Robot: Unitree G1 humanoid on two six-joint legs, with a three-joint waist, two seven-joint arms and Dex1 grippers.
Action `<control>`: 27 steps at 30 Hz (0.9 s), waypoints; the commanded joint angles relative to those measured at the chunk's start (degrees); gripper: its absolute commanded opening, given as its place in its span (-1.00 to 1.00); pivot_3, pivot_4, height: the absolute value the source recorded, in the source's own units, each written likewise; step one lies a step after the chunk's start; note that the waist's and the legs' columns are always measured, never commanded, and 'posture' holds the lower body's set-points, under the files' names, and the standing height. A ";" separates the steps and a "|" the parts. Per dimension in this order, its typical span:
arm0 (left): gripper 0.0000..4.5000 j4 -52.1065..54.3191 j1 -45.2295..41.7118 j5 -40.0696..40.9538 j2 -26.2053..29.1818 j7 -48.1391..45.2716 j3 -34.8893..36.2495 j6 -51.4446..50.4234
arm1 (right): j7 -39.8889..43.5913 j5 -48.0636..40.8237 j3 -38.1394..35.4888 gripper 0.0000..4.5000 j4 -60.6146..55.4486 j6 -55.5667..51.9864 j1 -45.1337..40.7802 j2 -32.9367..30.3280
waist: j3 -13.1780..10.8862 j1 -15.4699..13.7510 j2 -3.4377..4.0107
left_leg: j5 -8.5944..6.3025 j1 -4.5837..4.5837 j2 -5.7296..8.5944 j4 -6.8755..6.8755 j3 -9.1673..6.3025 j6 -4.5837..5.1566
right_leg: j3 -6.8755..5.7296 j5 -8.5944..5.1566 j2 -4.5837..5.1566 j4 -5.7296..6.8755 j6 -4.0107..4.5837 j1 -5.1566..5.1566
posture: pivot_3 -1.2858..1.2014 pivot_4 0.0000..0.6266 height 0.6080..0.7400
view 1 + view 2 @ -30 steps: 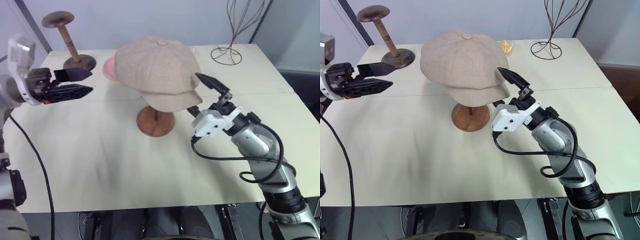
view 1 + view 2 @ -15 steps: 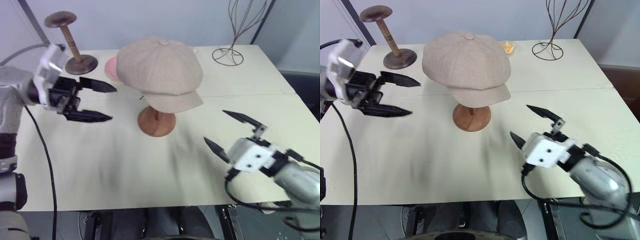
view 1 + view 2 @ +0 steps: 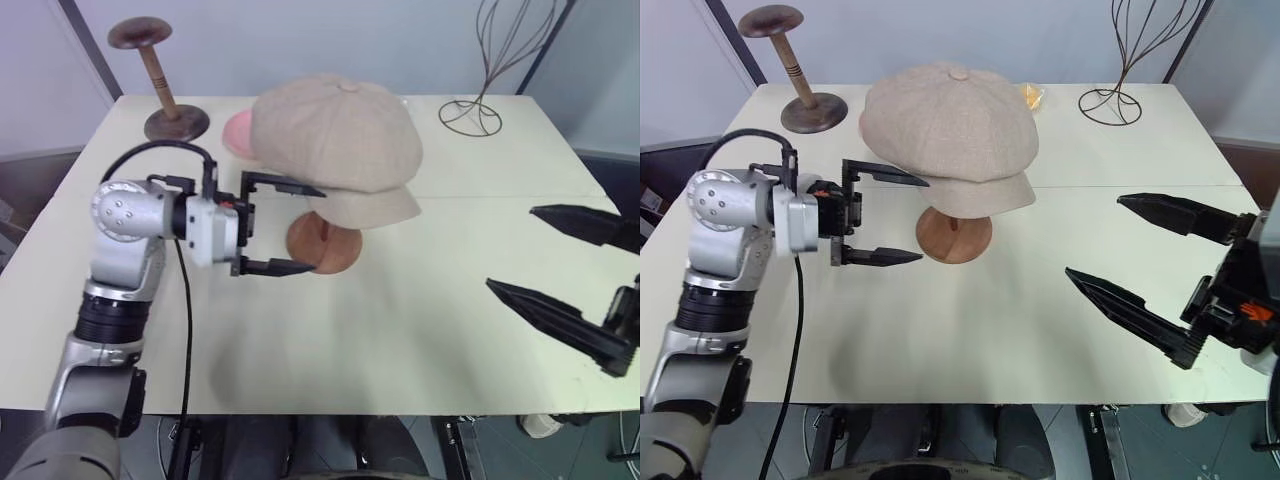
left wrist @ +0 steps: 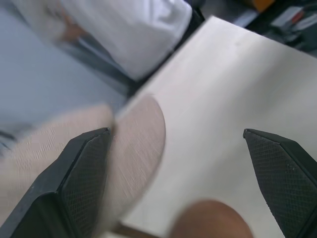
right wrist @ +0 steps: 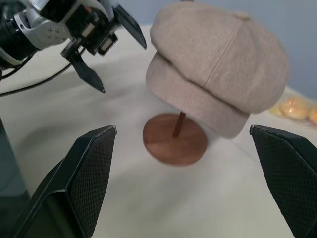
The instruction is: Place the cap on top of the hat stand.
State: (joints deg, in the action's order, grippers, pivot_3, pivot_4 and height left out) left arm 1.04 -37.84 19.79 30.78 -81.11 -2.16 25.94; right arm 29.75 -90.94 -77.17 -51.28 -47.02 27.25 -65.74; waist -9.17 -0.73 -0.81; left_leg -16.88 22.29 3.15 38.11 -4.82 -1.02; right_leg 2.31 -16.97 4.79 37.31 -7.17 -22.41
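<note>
**Cap sits on the stand, both grippers apart and empty**

At the table's (image 3: pixel 970 370) far left stands a darker turned stand (image 3: pixel 795 60). The left gripper (image 3: pixel 902 218) points toward the hat stand (image 3: pixel 953 235), fingers spread, holding nothing. The cap (image 3: pixel 950 125) rests atop that stand near the table's middle, brim toward the robot and a little right, its long axis running front to back. The right wrist view shows the thin stem under the brim; the left eye view shows something pink (image 3: pixel 236 133) behind the cap. The wire stand (image 3: pixel 1120 60) is far right. The right gripper (image 3: pixel 1135 255) hangs wide apart, empty.
</note>
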 commanded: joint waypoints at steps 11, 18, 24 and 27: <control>1.00 -19.49 -4.50 -26.40 -11.19 20.96 -0.87 40.77 | -3.09 -13.91 -15.73 0.97 5.82 -10.12 -0.31 -5.27 | -0.09 -0.05 -0.16 | -0.04 0.02 0.04 0.05 0.05 0.07 | 0.01 0.09 -0.03 -0.14 -0.14 0.07 | 0.03 -0.52 1.00; 1.00 -19.16 -3.72 -39.90 -13.34 36.55 -0.33 44.82 | -5.43 -15.20 -17.04 0.97 6.57 -13.00 -1.66 -6.15 | -0.14 -0.11 -0.25 | -0.04 0.02 0.03 0.05 0.06 0.08 | 0.02 0.09 -0.05 -0.13 -0.16 0.05 | 0.03 -0.52 1.00; -0.09 -18.86 -3.18 -50.07 -11.22 47.42 -0.84 41.14 | -5.58 -15.79 -17.40 1.00 6.61 -14.53 -2.74 -6.55 | -0.14 -0.12 -0.25 | -0.04 0.03 0.04 0.05 0.06 0.08 | 0.02 0.10 -0.05 -0.14 -0.18 0.05 | 0.03 -0.52 1.00; -0.76 -18.41 -3.00 -52.08 -10.01 51.89 -1.20 39.90 | -5.67 -15.77 -17.30 1.00 7.24 -15.00 -3.42 -6.93 | -0.14 -0.12 -0.25 | -0.04 0.03 0.03 0.04 0.07 0.07 | 0.02 0.10 -0.05 -0.13 -0.18 0.03 | 0.03 -0.52 1.00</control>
State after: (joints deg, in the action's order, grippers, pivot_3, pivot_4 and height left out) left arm -18.83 -40.91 -31.28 20.21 -31.69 -3.37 66.65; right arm 24.33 -105.50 -90.54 -45.74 -62.09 24.53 -71.57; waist -9.31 -0.84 -1.06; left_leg -16.92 22.32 3.18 38.16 -4.77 -0.95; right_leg 2.33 -16.87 4.74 37.18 -7.34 -22.38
